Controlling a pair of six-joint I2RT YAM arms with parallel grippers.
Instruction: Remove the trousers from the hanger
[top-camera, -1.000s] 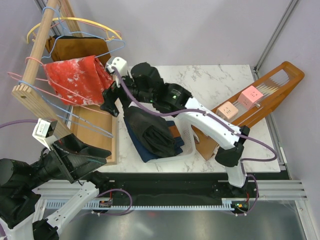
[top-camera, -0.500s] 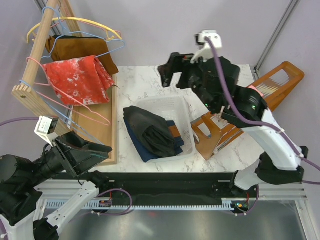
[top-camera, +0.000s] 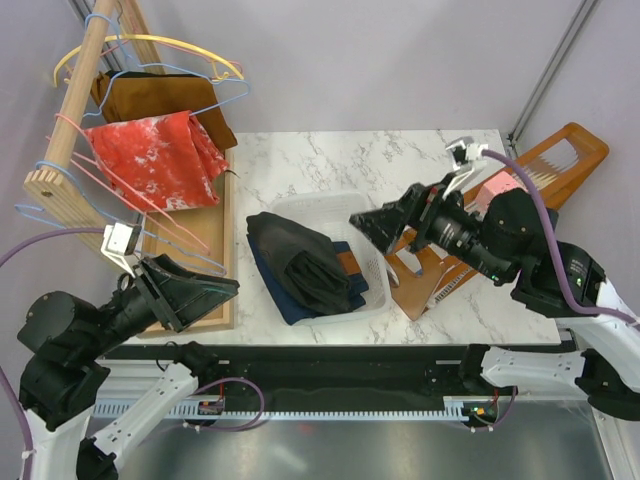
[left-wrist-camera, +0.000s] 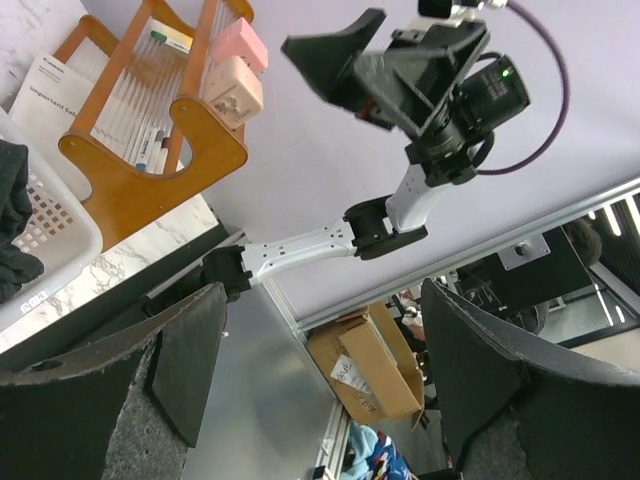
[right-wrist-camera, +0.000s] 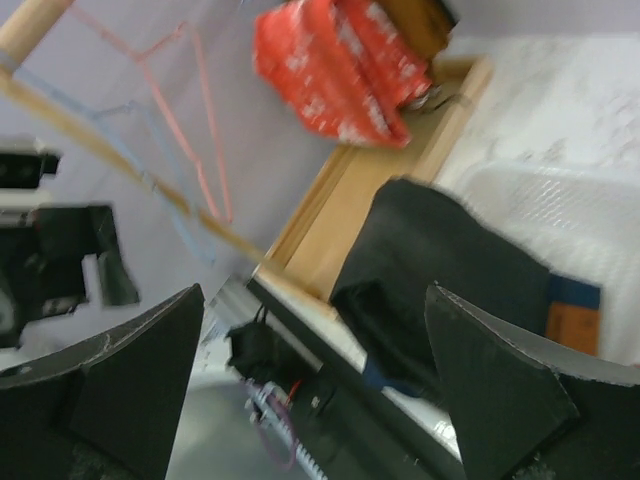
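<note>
Two folded pairs of trousers lie in the white basket (top-camera: 335, 207): a black pair (top-camera: 300, 262) on top of a dark blue denim pair (top-camera: 292, 305) with a brown waist patch (top-camera: 347, 263). Neither is on a hanger. Empty wire hangers (top-camera: 180, 245) hang from the wooden rail (top-camera: 75, 95) at the left. My right gripper (top-camera: 378, 228) hovers open and empty over the basket's right side, and its wrist view shows the black trousers (right-wrist-camera: 440, 260) and the denim patch (right-wrist-camera: 572, 322). My left gripper (top-camera: 222, 296) is open and empty at the front left, beside the rack's base.
A red white-mottled cloth (top-camera: 155, 160) and a brown garment (top-camera: 160, 98) hang on the rack. The rack's wooden base board (top-camera: 195, 270) lies left of the basket. At the right, a slanted wooden stand (top-camera: 560, 160) carries pink blocks (top-camera: 502, 190).
My right arm has swung from the rack at the left across the table to the right and come up beside the basket. My left arm has shifted slightly to the right.
</note>
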